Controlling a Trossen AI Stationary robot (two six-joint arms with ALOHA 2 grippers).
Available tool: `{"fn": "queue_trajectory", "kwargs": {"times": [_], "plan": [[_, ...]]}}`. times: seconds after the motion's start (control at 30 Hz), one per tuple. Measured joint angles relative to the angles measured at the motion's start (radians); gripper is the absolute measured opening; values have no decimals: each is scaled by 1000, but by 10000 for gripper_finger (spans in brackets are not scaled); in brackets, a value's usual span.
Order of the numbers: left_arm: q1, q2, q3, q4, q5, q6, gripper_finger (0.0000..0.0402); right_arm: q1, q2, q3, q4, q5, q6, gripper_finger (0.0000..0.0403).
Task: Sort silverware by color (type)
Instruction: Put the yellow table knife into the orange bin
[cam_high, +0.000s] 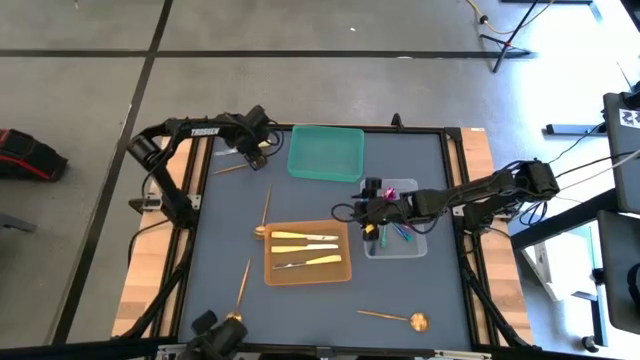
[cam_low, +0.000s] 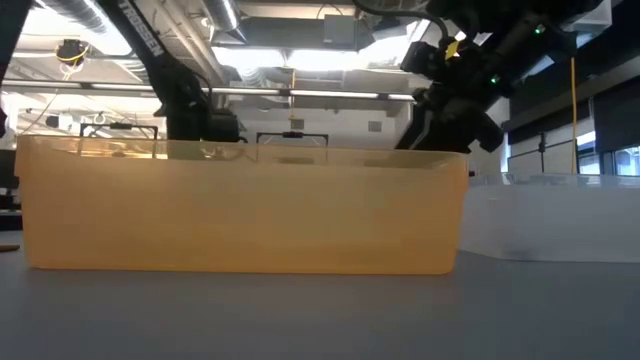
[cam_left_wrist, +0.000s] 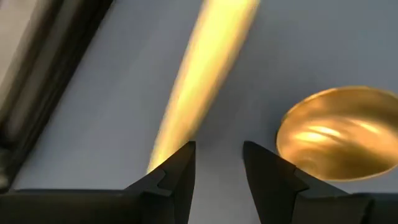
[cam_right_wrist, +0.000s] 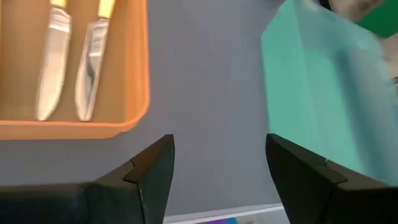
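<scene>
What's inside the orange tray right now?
The orange tray holds three yellow-handled knives, lying side by side. Nothing else shows in it from above; in the low view its wall hides the contents.

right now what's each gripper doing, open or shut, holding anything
Left gripper: open, empty, down at a gold spoon on the mat.
Right gripper: open, empty, above the clear tray.

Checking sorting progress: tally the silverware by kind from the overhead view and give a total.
Gold spoons: 4
Yellow-handled knives: 4, three in the orange tray and one on the mat by the left gripper
Teal-handled spoons: at least 2, in the clear tray; the right gripper hides part of it
Total: at least 10
</scene>
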Motion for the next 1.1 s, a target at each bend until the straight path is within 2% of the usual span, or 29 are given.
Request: {"fn": "queue_trajectory", "kwargs": {"times": [0.23,0.37,0.53,0.7,0.87,1.1], "plan": [[56,29,6,52,60,62,131,0,0,0,-1,-37,12,239],[55,19,45,-20,101,61,131,0,0,0,2,-36,10,239],[44,-4,86,-32,50,60,131,0,0,0,24,-35,9,239],[101,-3,91,10,51,52,131,0,0,0,28,-51,12,239],[161,5,60,11,153,43,131,0,0,0,28,-52,12,239],[182,4,-8,78,178,69,131,0,0,0,34,-52,1,239]]}}
